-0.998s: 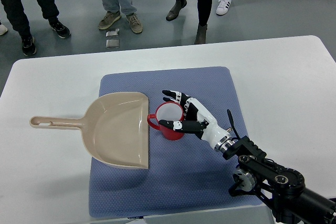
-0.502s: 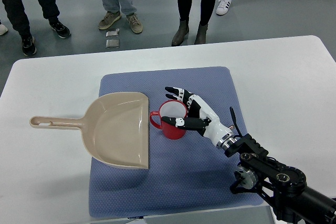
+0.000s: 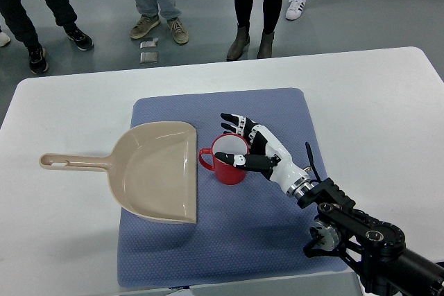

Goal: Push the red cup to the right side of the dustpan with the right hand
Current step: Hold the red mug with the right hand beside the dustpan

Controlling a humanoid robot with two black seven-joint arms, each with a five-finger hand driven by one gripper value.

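Note:
A red cup (image 3: 227,163) with a white inside stands upright on the blue mat (image 3: 229,240), its handle pointing left toward the dustpan. The beige dustpan (image 3: 154,170) lies on the mat's left part, its handle reaching left over the white table. My right hand (image 3: 247,143) comes in from the lower right and cups the cup's right side. Its fingers are spread along the far rim and the thumb lies against the near rim, without closing around it. The left arm does not show.
The white table (image 3: 374,102) extends around the mat. Beyond its far edge several people stand on the grey floor (image 3: 208,5), only legs and shoes showing. A small grey object (image 3: 148,52) lies on the floor there.
The cup and my right hand have shifted slightly right, opening a small gap between the cup's handle and the dustpan's edge. One person's feet at the back have moved.

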